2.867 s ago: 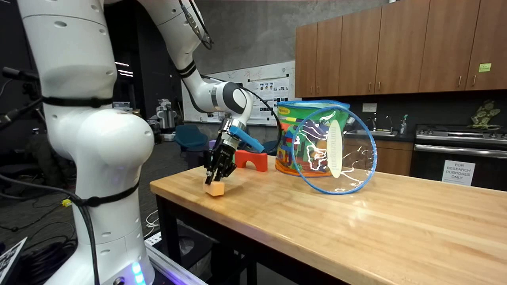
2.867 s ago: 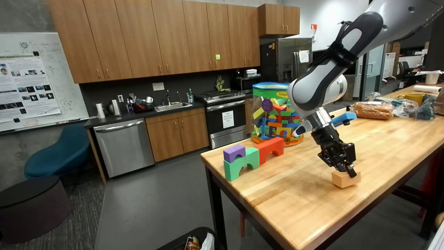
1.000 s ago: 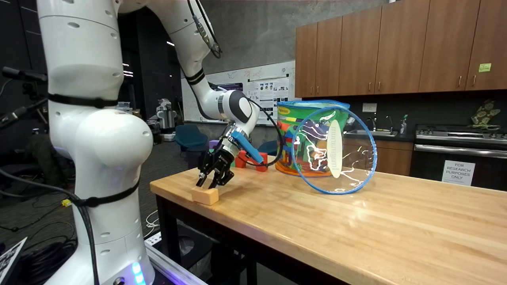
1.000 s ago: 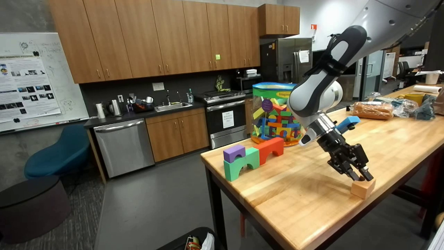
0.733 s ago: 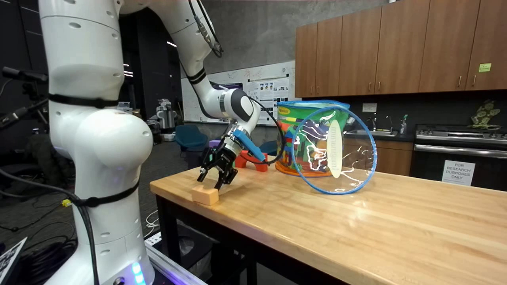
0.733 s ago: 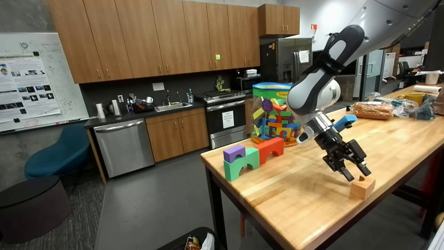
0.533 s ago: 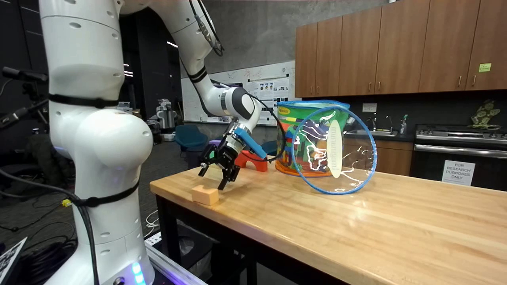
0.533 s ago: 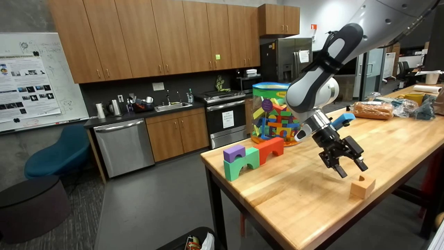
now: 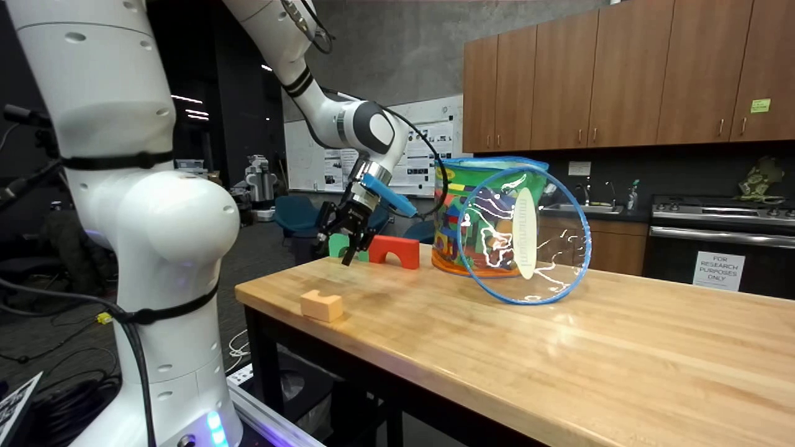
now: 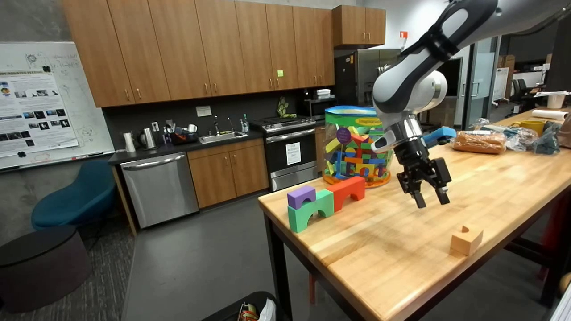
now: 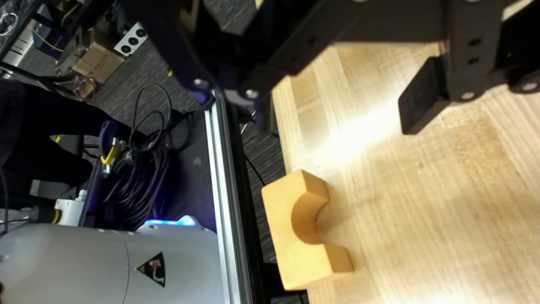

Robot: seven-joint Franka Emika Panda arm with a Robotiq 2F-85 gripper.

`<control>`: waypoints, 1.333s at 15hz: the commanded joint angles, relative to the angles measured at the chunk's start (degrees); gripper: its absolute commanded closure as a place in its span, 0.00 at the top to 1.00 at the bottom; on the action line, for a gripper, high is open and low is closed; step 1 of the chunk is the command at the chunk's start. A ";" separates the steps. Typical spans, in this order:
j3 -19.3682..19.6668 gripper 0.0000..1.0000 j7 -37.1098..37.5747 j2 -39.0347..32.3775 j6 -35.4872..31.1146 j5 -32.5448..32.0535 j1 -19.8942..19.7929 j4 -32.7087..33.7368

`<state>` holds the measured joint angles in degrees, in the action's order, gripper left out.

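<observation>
Since half a second ago, the robot arm (image 9: 186, 223) has risen and drawn back above the bench (image 9: 497, 347), towards a row of arch blocks; what lies on the wood has stayed put. A green-banded tub (image 10: 345, 117), bright with coloured blocks, stands on the bench beyond that row.

Next in size, the end effector (image 10: 431, 200) is wide, its fingers (image 11: 422, 97) spread well apart and hanging free above the wood.

A red arch block (image 10: 341, 189) stands between the tub and a green arch block (image 10: 319, 204), the two arches seeming to touch end to end. Smaller, a purple block (image 10: 299, 195) sits on top of the green one.

Likewise small, the orange block (image 10: 466, 240) lies on the bench near its edge, its half-round notch in view. It is well apart from the end effector: below the fingertips in both exterior views, and lower in the picture than both fingers in the wrist view.
</observation>
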<state>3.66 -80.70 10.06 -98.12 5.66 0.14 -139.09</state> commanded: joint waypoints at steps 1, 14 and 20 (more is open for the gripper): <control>0.55 0.44 0.78 9.91 -3.75 -1.10 -0.46 -5.44; 5.47 0.00 10.62 19.45 -36.03 -2.46 -2.20 -21.73; 5.34 0.00 17.34 25.37 -29.97 -7.64 -4.63 -21.30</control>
<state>9.30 -67.00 30.16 -131.37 1.19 -3.05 -158.69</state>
